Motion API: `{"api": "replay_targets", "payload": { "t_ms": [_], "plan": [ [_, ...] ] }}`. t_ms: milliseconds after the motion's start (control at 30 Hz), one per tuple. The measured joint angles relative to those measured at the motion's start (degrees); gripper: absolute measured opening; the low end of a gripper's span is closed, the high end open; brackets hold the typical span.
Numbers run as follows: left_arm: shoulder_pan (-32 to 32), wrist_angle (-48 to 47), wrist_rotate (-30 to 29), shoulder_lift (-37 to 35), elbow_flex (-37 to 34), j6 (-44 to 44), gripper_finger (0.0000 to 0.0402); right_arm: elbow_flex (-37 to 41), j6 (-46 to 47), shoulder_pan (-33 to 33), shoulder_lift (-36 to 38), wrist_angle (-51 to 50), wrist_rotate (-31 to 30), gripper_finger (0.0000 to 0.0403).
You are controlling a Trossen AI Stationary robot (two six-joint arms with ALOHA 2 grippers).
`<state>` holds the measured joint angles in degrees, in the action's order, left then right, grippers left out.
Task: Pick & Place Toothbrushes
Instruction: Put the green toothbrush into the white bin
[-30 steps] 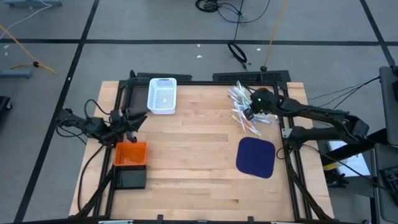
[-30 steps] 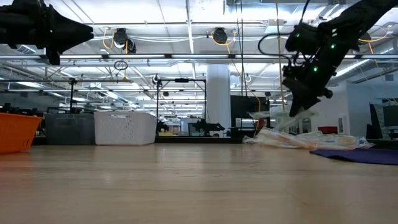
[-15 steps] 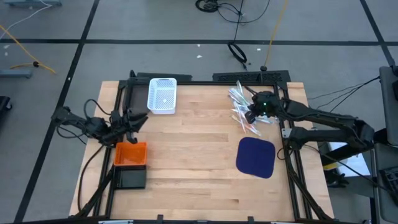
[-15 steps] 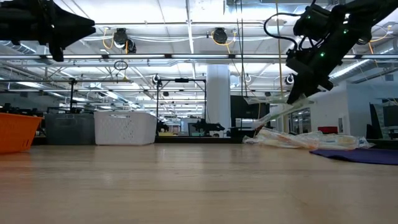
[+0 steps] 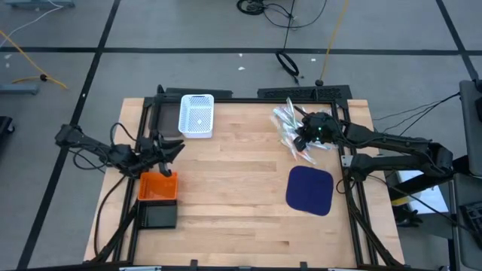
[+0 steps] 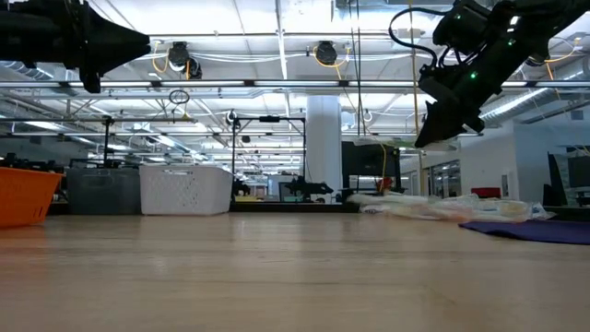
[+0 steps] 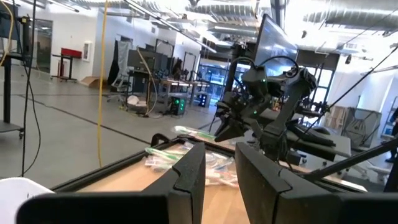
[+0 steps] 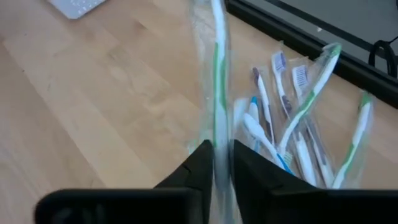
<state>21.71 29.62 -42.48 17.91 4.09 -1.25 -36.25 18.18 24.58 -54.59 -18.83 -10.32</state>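
Observation:
My right gripper [image 5: 303, 138] [image 6: 431, 138] hangs over the far right part of the table, shut on one toothbrush [image 8: 216, 68] with a green and white handle in a clear wrapper. The other toothbrushes [image 8: 292, 130] [image 6: 433, 207] lie in a loose pile on the wood below and beside it [image 5: 301, 150]. The white basket [image 5: 197, 115] [image 6: 184, 189] stands at the far edge, left of the middle. My left gripper [image 5: 175, 147] [image 7: 219, 168] waits over the table's left edge, fingers a little apart, touching nothing. My right gripper pinches the wrapped toothbrush between its two fingers [image 8: 196, 165] near one end of the handle [image 8: 216, 127]. The toothbrush runs on straight ahead, in line with the fingers. It is lifted clear and lies about level above the pile [image 6: 387, 143].
An orange bin [image 5: 158, 187] [image 6: 23, 198] and a dark bin [image 5: 158, 216] sit at the left edge. A dark blue mat [image 5: 310, 190] lies on the right, nearer than the pile. Bare wood [image 5: 233, 181] stretches between the basket, the bins and the mat.
My right gripper has risen from the pile, still shut on the toothbrush. The toothbrush first slanted down with its free end at the pile; it now hangs clear and about level. My left gripper has edged slightly toward the table's right.

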Motion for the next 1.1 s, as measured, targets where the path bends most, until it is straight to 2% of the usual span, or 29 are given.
{"api": "replay_targets", "payload": {
  "t_ms": [67,333,500,833,967,1100],
  "plan": [
    [0.0,1.5,0.0,1.1,0.0,0.0,0.0088,0.0,-0.3,0.0,0.0,0.5,0.0,0.0014],
    [-1.1,7.9,1.2,7.1,0.0,-0.2,0.0088,0.0,-0.2,-0.7,0.0,3.8,1.6,0.0014],
    [-5.0,13.1,7.1,12.9,0.0,-1.8,0.0088,0.0,-0.6,-4.3,0.0,12.4,4.7,0.0014],
    [-13.4,24.0,17.5,24.5,0.2,-6.9,0.0088,0.0,-1.9,-16.3,-0.7,28.2,4.0,0.0013],
    [-15.7,24.7,21.1,28.9,3.1,-8.2,0.0088,0.0,-3.8,-21.2,-3.8,35.3,1.3,0.0013],
    [-17.1,24.7,24.9,34.3,8.0,-7.2,0.0088,0.1,-5.5,-24.0,-8.5,42.9,1.0,0.0013]
  ]
}}
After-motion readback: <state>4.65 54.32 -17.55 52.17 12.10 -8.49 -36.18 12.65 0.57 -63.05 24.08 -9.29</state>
